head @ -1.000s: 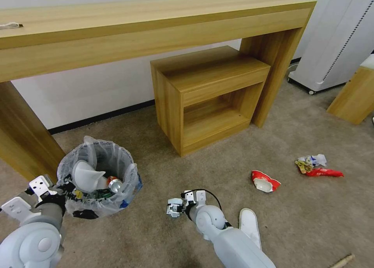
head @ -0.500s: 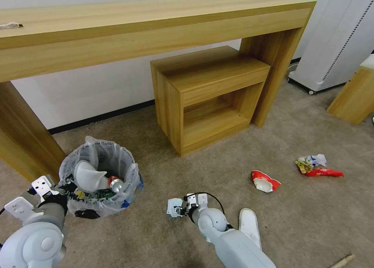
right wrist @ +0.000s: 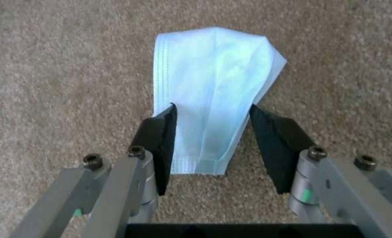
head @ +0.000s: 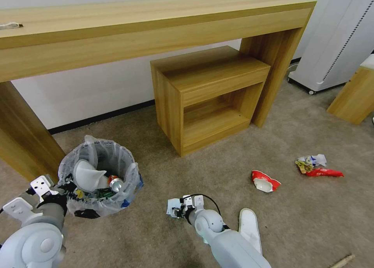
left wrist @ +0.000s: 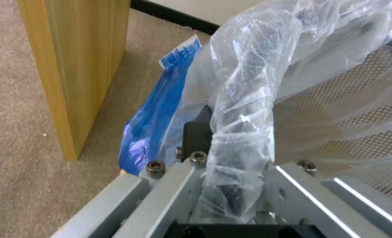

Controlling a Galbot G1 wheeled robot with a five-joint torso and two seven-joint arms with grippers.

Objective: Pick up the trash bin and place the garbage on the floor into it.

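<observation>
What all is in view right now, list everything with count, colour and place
trash bin: 1, dark, clear-bag lined, by desk leg
mask: 1, light blue, on carpet
crushed cup: 1, red-white, carpet right
wrapper pile: 1, red and white, far right
slipper: 1, white, beside right arm
desk: 1, wood
cabinet: 1, wood, under desk
left claw: shut on bin rim
right claw: open, straddling mask

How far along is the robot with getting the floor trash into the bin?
Partly done. The trash bin already holds a can and white litter, and the left gripper is shut on its bagged rim. In hand: the right gripper is open around the light-blue mask on the carpet. Left: the crushed cup, red wrapper, slipper and wooden stick.
</observation>
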